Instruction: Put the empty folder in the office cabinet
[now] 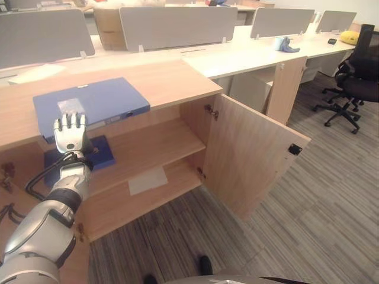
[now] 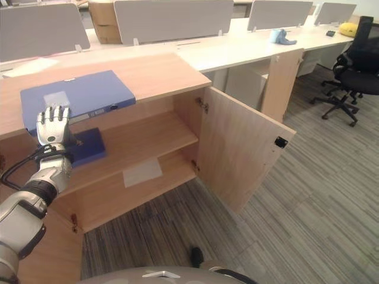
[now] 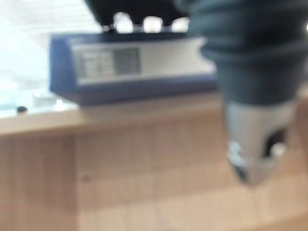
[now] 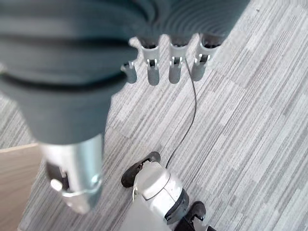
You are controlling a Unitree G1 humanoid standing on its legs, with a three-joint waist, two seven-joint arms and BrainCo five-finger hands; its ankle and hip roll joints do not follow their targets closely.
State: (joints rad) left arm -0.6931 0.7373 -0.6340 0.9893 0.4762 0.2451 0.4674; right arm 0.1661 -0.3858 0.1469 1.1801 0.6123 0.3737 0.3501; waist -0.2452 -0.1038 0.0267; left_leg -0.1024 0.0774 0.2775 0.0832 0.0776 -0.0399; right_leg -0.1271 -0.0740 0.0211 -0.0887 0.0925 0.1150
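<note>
folder: flat on cabinet top, overhanging its front edge
left hand: fingers straight, raised at that front edge
right hand: fingers relaxed, above floor
shelf: right half free; doors swung wide

Even, bright office light; glare on the white desks; left wrist view blurred throughout.

Two blue folders: one on the cabinet top just past the left robot hand, one on the upper shelf right behind that robot hand. One paper sheet on the lower shelf, right of the robot hand. Both cabinet doors open. Two black chairs far right. Four grey dividers beyond.
</note>
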